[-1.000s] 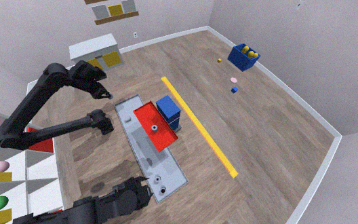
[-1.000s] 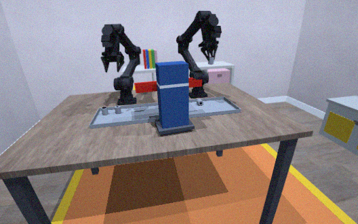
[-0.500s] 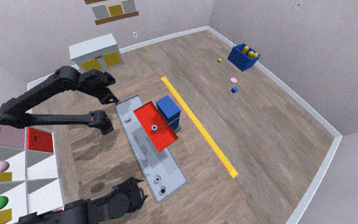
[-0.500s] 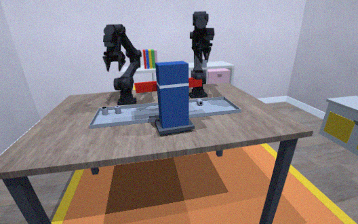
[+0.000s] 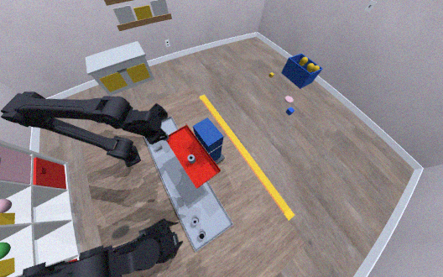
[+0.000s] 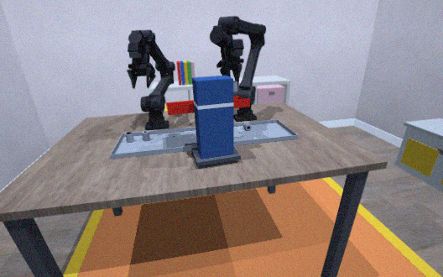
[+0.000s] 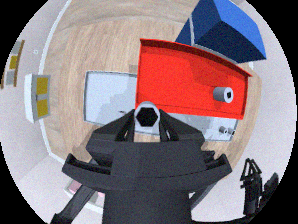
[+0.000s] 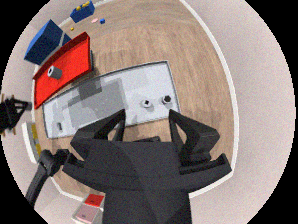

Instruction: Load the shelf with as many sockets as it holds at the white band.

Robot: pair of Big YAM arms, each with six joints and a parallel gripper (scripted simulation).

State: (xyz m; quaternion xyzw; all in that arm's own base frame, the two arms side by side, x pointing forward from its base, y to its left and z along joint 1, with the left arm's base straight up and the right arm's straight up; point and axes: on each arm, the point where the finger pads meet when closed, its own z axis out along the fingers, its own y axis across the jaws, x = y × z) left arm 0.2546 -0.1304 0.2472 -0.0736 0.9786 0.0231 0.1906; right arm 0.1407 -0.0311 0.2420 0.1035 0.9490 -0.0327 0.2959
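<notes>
L. fingers (image 5: 167,137) (image 6: 236,79) part-closed on a socket (image 7: 147,106), just by the red shelf's (image 5: 185,144) (image 6: 180,107) (image 7: 175,75) (image 8: 75,62) near edge. One socket's aboard (image 5: 191,159) (image 7: 220,94) (image 8: 55,73), inside the rim, approx. mid-length; plenty of bare red either side. Shelf's up on the blue post (image 5: 208,134) (image 6: 215,130) (image 7: 225,30) (image 8: 47,42), roughly lvl w/ the white band (image 6: 215,106). R. fingers (image 5: 179,232) (image 6: 143,86) over half open, nothing held, above the tray's (image 5: 214,214) (image 6: 268,131) (image 7: 100,100) (image 8: 145,82) near side. Tray on desk (image 6: 126,180): two sockets one end, one t'other. Yellow-doored cabinet (image 5: 119,63) (image 6: 424,130) (image 7: 31,97) by the wall.

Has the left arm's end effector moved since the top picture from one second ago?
Yes. In the top view the left end effector was off the grey tray's far end; now it is over the tray, beside the red shelf.
</notes>
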